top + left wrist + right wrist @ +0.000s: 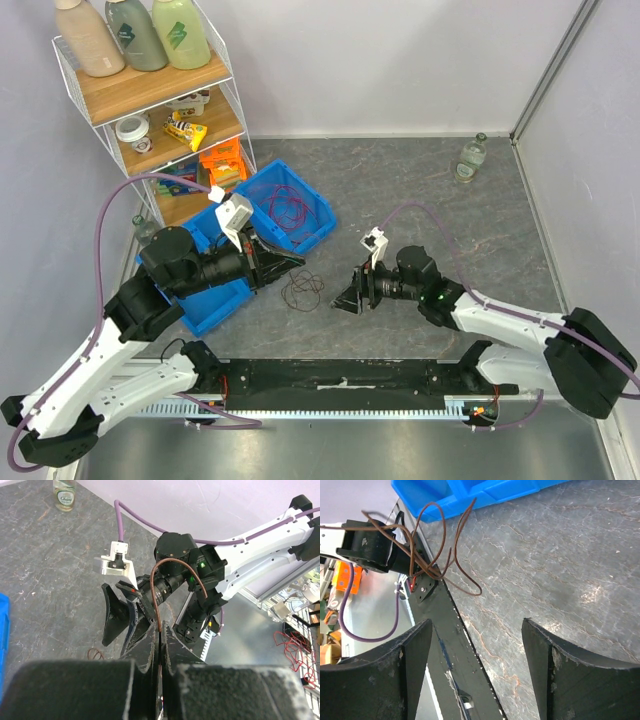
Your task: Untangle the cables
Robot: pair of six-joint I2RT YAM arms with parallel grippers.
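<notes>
A thin brown cable (303,290) hangs in loose loops from my left gripper (297,262) down to the grey floor. In the left wrist view the left gripper (161,630) is shut on this brown cable (159,587), which arches up out of the jaws. In the right wrist view the brown cable (436,555) dangles ahead of my right gripper (477,622), which is open with nothing between its fingers. From above, the right gripper (345,297) sits just right of the loops, facing them. More cables (288,207), magenta and red, lie bunched in the blue bin (318,232).
A wire shelf (150,95) with bottles and packets stands at the back left. A clear bottle (471,158) stands at the back right. A second blue bin (215,305) lies under the left arm. The black base rail (340,380) runs along the near edge.
</notes>
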